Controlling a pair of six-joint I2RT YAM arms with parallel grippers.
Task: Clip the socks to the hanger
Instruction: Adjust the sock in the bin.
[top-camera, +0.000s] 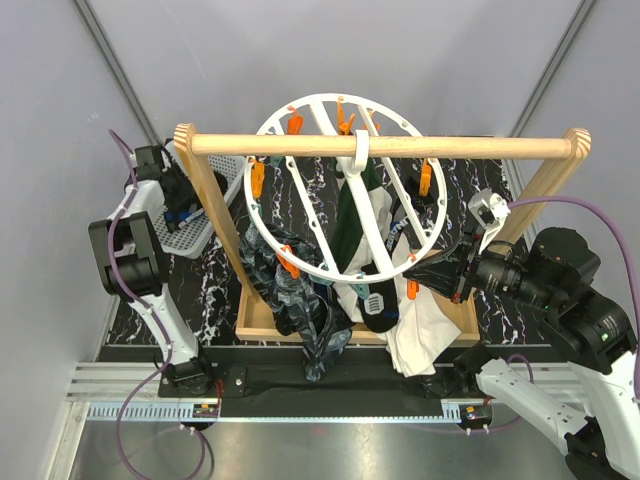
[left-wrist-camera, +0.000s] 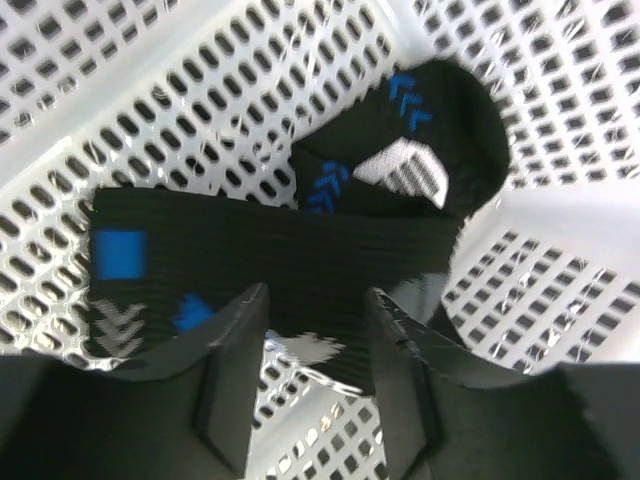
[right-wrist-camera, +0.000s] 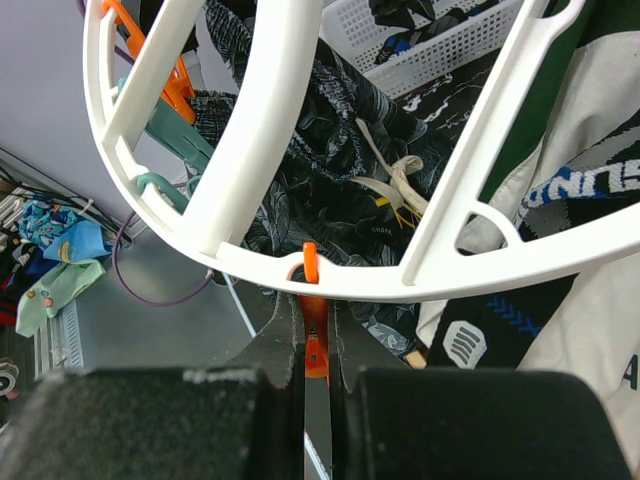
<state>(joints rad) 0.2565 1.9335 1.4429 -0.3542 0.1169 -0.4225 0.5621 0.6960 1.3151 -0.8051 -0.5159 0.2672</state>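
Left gripper (left-wrist-camera: 318, 330): your fingers stand wide apart, holding nothing, low over a black sock with blue marks (left-wrist-camera: 280, 250).
Basket socks: that sock lies flat on the floor of the white mesh basket (left-wrist-camera: 150, 100). A second black sock (left-wrist-camera: 420, 130) lies bunched against it, toward the upper right of the wrist view.
Basket location: left of centre in the overhead view, just beside the wooden frame's left post.
Right gripper (right-wrist-camera: 315, 320): your fingers are drawn narrow, pinching an orange peg (right-wrist-camera: 312, 300) that hangs from the lower rim of the hanger (right-wrist-camera: 330, 285).
Hanger: a round white ring hooked over the wooden rail (top-camera: 450, 147) at centre frame, tilted, with orange pegs spaced around it.
Items lying beneath the hanger: a mottled dark grey garment (top-camera: 300, 310) at the ring's lower left, a dark green sock (top-camera: 350, 225) at centre, and a black sock with white print (top-camera: 378, 300) below centre.
White cloth (top-camera: 420, 335): lies below the ring's lower right, beside the pinched peg.
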